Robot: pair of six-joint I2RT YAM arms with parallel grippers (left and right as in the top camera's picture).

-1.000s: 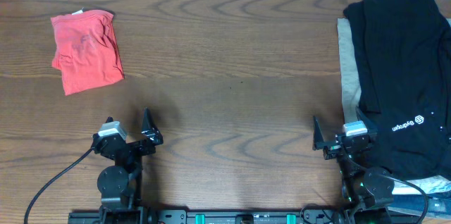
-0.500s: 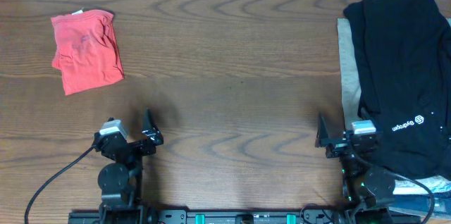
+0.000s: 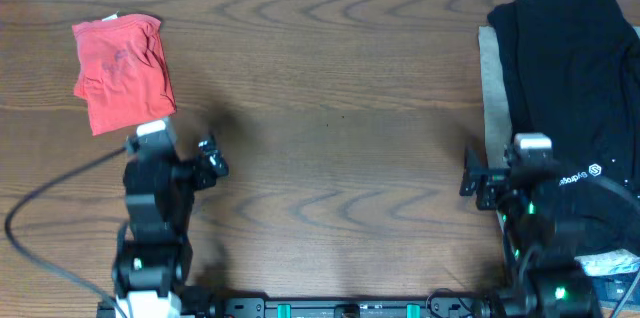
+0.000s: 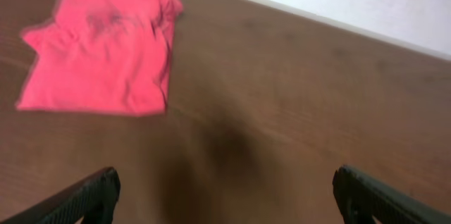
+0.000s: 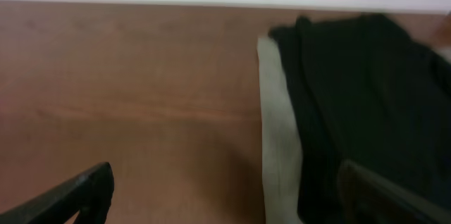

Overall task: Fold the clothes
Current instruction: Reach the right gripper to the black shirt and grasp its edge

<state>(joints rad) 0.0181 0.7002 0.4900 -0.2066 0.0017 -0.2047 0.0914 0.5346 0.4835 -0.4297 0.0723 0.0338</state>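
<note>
Left gripper [image 4: 225,178]: fingers are standing spread, gripping nothing.
Red shirt [image 4: 106,48]: is lying ahead-left of those fingers.
Right gripper [image 5: 225,171]: fingers are standing spread, empty.
Black garment [image 5: 359,90]: is lying ahead-right, overlapping beige cloth [image 5: 278,139].

There are one red garment [image 3: 122,73], one black garment [image 3: 570,88] and one beige cloth [image 3: 493,98] on one table [image 3: 340,108].

Red shirt [image 3: 122,73], upper left of frame: folded to rough rectangle, bit rumpled, lying flat. Black top [image 3: 570,88], right side, top to bottom: spread loose, creased, white logo [image 3: 578,176] low down. Lies over beige cloth [image 3: 492,88], its left edge strip and bits of its bottom and right edges showing.
</note>
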